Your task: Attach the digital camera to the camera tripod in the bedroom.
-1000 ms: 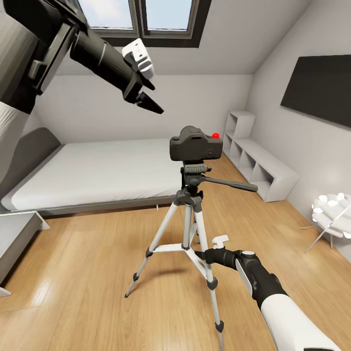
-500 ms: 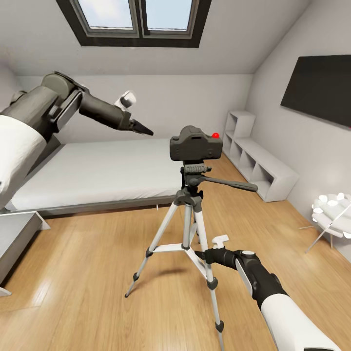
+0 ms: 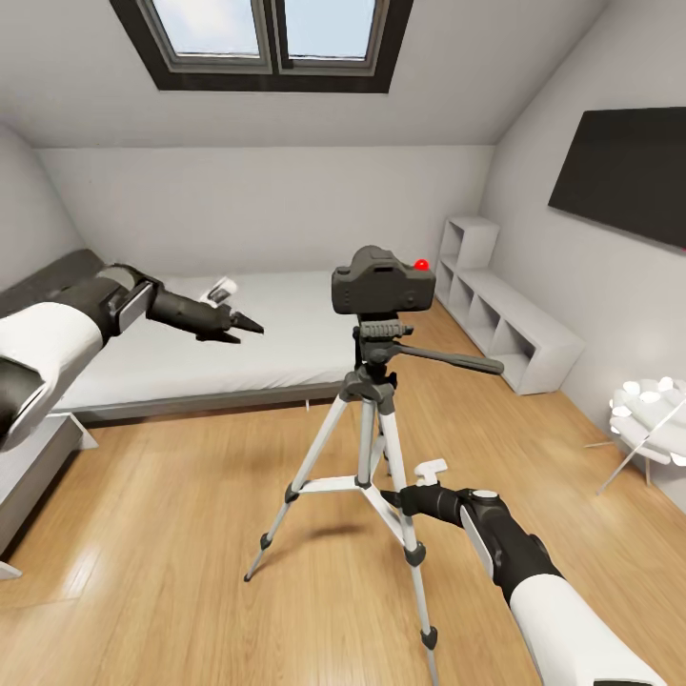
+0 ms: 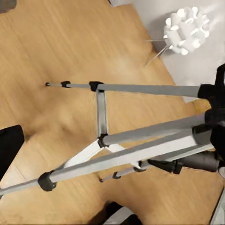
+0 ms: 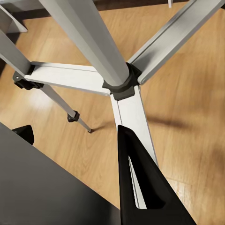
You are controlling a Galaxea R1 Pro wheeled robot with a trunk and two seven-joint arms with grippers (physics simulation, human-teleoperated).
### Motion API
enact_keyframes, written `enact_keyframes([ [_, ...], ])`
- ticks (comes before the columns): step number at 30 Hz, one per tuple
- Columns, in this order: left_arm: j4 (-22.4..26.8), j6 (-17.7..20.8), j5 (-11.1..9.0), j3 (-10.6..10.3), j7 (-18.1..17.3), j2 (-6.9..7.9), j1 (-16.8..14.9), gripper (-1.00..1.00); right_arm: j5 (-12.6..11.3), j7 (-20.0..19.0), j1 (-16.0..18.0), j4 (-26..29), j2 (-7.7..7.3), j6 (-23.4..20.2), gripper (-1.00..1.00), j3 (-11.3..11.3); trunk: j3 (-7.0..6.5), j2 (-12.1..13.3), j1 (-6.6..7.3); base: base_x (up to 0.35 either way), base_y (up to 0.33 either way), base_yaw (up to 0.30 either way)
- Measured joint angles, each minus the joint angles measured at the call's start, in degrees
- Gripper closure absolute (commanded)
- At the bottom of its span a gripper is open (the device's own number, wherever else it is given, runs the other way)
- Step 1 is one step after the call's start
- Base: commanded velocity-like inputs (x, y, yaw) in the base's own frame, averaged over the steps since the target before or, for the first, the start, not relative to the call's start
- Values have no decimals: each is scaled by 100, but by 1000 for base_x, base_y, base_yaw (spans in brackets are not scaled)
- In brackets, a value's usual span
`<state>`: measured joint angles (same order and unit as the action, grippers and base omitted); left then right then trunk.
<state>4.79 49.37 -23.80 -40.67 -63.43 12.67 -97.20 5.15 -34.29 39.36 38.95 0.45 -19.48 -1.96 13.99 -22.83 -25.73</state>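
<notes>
We see the digital camera (image 3: 383, 279) sitting on the head of the camera tripod (image 3: 367, 448), which stands on the wood floor (image 3: 171, 534) well to the right of our left pincer (image 3: 250, 327). That pincer hangs empty over the bed (image 3: 200, 333), tips spread apart. Our right pincer (image 3: 393, 497) is low at the tripod's leg brace; we cannot tell whether it grips.
</notes>
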Motion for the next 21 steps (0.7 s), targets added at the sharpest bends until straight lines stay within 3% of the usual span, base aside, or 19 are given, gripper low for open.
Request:
enact_keyframes([
  [7,-239,-261,-45,31,991,112,416,-100,-10,-2,-1,-6,-3,1,100,2,-1,-1,0,0,0,0],
  [8,-277,-294,-47,7,1251,139,530,-100,-9,-4,-1,-5,-6,2,100,1,0,0,0,0,0,0],
  [14,-327,-584,-117,13,1988,156,1108,-100,-8,-10,-1,-7,-10,4,100,0,1,0,0,0,0,0],
  [21,-372,-1214,-188,18,2263,154,1745,-100,-6,-13,2,-11,-12,5,100,-2,1,0,0,0,0,0],
])
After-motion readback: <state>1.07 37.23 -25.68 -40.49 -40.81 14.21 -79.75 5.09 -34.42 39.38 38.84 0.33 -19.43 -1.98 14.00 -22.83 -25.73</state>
